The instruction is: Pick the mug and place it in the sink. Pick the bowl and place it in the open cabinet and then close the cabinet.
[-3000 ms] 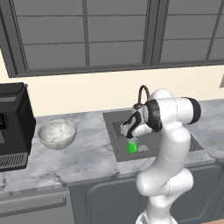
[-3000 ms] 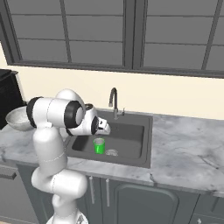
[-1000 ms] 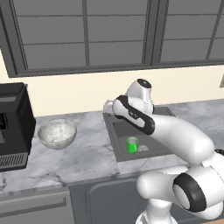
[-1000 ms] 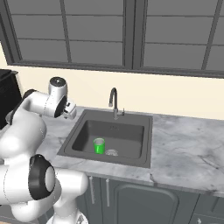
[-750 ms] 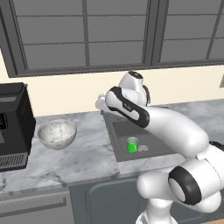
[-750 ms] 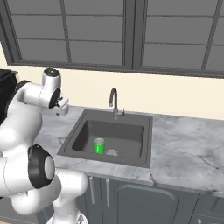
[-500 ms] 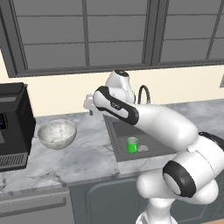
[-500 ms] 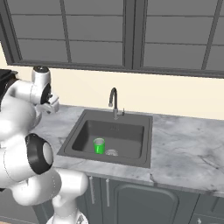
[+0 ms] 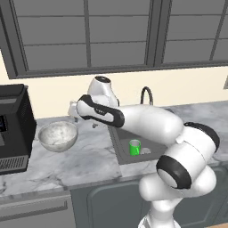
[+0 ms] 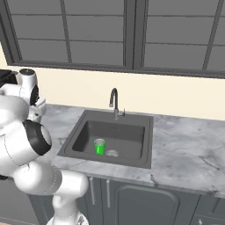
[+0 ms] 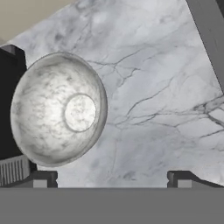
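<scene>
Two task things are what you are tracking, and the sink [image 9: 127, 149] serves as your landmark. You see the marble counter [image 9: 84, 162] running along both sides of the sink, with the dark coffee machine [image 9: 13, 127] standing at its far left end, well away from the sink. You see the bowl [image 9: 58, 136] upright on the counter between the coffee machine and the sink, apart from both. Your end effector [image 9: 75, 116] hovers high above the counter between the bowl and the sink, empty, its fingers [image 11: 41, 178] spread wide apart. You find the mug [image 9: 135, 147] standing upright inside the sink, just beside the round drain [image 10: 112, 153], below the curved faucet [image 10: 114, 102].
</scene>
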